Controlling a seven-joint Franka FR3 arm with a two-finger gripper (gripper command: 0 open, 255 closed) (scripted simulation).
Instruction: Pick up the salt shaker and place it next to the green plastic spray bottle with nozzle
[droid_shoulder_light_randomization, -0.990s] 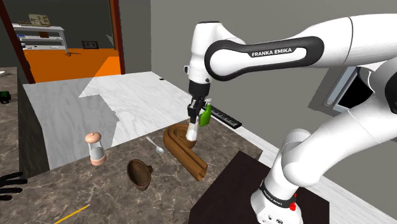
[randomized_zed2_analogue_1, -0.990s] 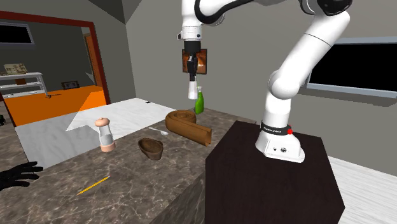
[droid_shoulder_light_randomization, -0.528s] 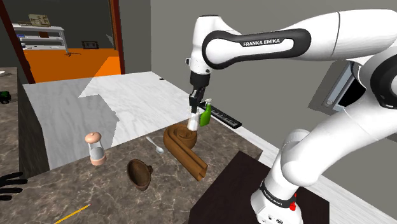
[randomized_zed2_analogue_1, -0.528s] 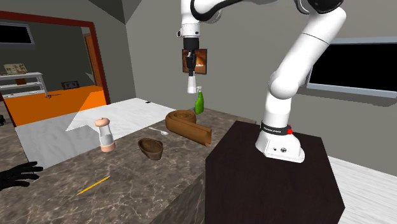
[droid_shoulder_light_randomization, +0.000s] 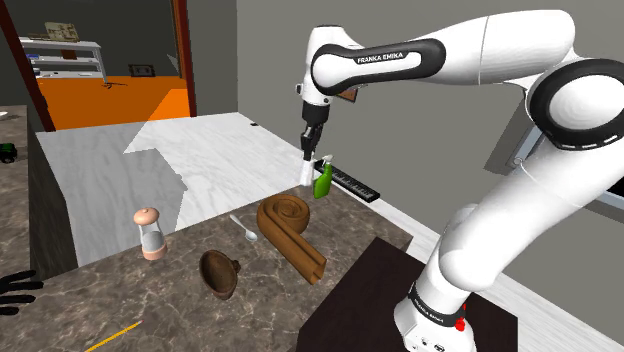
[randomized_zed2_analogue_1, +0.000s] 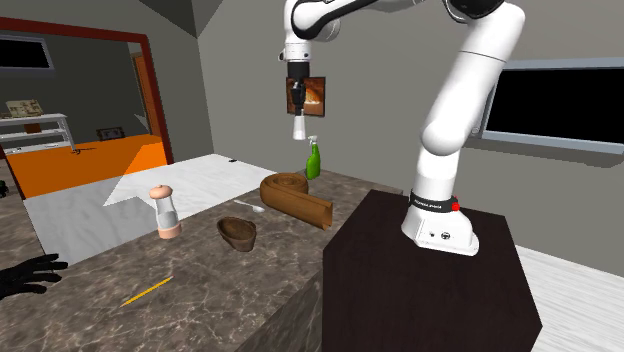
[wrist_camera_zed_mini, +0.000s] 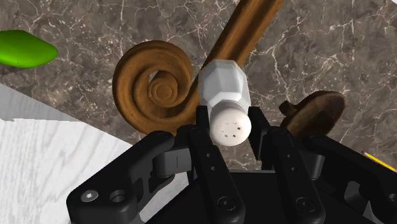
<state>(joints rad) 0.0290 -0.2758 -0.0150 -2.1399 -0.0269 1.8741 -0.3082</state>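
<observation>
A white salt shaker hangs in the air, clasped at its perforated cap by my black gripper. The gripper is shut on it, one finger on each side. Just past the shaker in the shoulder view, a green spray bottle stands on the dark marble counter near the white surface. In the wrist view the shaker hovers over the spiral end of a brown wooden scroll piece, with the green bottle off to one side.
The wooden scroll lies on the counter beside the bottle. Nearby are a brown bowl, a pink-capped grinder, a small white utensil, a yellow pencil and a black bar behind the bottle.
The gripper has risen with the shaker, lifting it from just above the scroll to level with the bottle's top and a little farther back.
</observation>
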